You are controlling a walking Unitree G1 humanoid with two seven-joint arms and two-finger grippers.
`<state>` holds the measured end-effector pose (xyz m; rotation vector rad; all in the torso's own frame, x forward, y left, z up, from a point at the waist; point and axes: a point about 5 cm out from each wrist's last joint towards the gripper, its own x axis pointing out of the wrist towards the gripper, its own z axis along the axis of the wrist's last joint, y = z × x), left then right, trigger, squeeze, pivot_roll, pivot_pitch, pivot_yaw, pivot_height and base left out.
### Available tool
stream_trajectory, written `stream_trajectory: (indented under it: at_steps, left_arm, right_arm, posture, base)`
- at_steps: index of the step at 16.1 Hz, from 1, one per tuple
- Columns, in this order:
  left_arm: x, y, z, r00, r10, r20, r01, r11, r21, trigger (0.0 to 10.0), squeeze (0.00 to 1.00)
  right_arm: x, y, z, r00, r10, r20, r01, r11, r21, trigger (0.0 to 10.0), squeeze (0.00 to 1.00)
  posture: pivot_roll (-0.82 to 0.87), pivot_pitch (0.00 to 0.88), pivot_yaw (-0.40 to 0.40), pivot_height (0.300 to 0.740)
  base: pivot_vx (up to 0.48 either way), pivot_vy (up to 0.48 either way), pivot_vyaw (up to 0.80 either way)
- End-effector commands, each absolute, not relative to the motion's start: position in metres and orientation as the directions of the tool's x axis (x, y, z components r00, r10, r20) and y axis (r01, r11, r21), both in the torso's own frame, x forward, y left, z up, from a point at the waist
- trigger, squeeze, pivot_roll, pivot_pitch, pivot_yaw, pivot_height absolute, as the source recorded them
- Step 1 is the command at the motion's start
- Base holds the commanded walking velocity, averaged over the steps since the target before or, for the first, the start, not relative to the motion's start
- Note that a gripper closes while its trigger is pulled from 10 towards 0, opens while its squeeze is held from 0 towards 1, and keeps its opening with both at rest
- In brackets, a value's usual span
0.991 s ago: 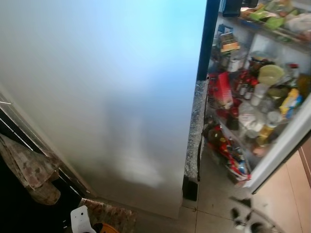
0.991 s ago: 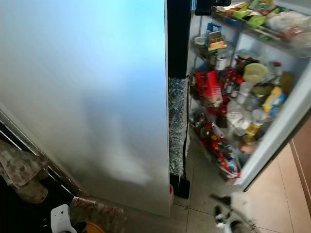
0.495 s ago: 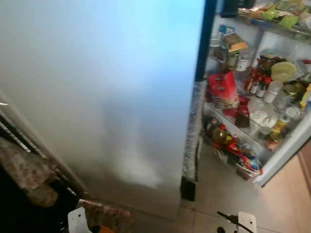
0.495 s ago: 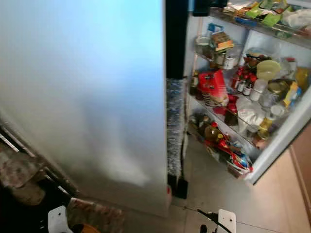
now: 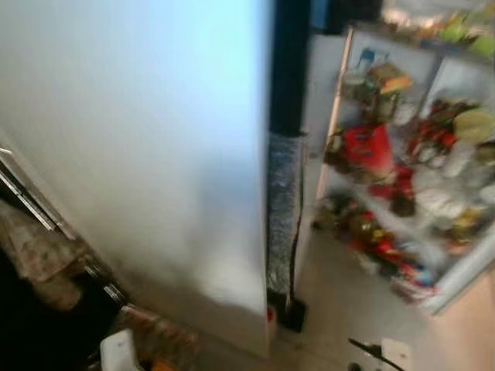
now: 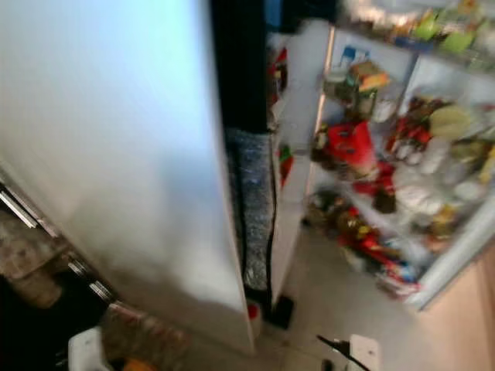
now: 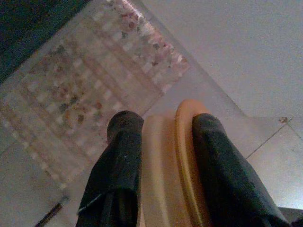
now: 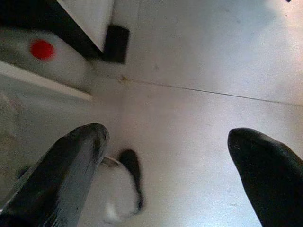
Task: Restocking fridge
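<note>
Both eye views are smeared by blur, so you cannot read any label on the door shelves (image 5: 402,216). The jars, bottles and packets there melt into patches of red, yellow and green; you cannot tell one item from the next. The top shelf (image 6: 418,31) is cut off by the upper edge. A pale panel (image 5: 139,154) runs out of view at the top and left. A patterned cloth (image 5: 35,259) is cut by the left edge. In the left wrist view, the tan object (image 7: 168,170) between the black fingers (image 7: 118,170) runs past the edge, so you cannot identify it. A dark blurred shape (image 8: 130,182) on the floor cannot be identified.
</note>
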<state>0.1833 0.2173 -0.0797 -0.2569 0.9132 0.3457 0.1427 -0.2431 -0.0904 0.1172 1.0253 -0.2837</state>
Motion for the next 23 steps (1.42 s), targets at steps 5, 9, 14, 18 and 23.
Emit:
stream_trajectory:
  at_steps: [5,9,14,18,23]
  left_arm:
    - [0.171,0.217,-0.086,0.519,0.173,-0.837,-0.395,0.917,-0.055,10.0,0.0]
    - [0.172,0.214,-0.086,0.52,0.171,-0.837,-0.402,0.913,-0.063,10.0,0.0]
    - [0.166,0.205,-0.09,0.501,0.165,-0.85,-0.422,0.903,-0.074,10.0,0.0]
    - [0.163,0.189,-0.094,0.487,0.13,-0.864,-0.409,0.908,-0.094,10.0,0.0]
    - [0.174,0.193,-0.089,0.511,0.163,-0.844,-0.447,0.889,-0.099,10.0,0.0]
  right_arm:
    - [0.14,-0.239,-0.093,0.479,-0.161,-0.863,0.3,0.954,-0.011,10.0,0.0]
    - [0.143,-0.24,-0.091,0.496,-0.142,-0.856,0.271,0.963,-0.003,10.0,0.0]
    - [0.141,-0.254,-0.088,0.495,-0.147,-0.856,0.229,0.973,-0.034,10.0,0.0]
    - [0.142,-0.269,-0.081,0.506,-0.148,-0.85,0.129,0.987,-0.095,10.0,0.0]
    - [0.145,-0.267,-0.082,0.493,-0.13,-0.86,0.096,0.991,-0.095,10.0,0.0]
  posture:
    - [-0.15,0.0,0.07,0.74]
    - [-0.14,0.0,0.044,0.74]
    - [-0.14,0.0,0.007,0.74]
    - [-0.18,0.0,-0.02,0.74]
    - [-0.1,0.0,-0.078,0.74]
  base:
    - [0.0,-0.357,0.73]
    - [0.0,-0.356,0.17]
    - [0.0,-0.356,0.8]
    - [0.0,-0.353,0.4]
    - [0.0,-0.338,0.25]
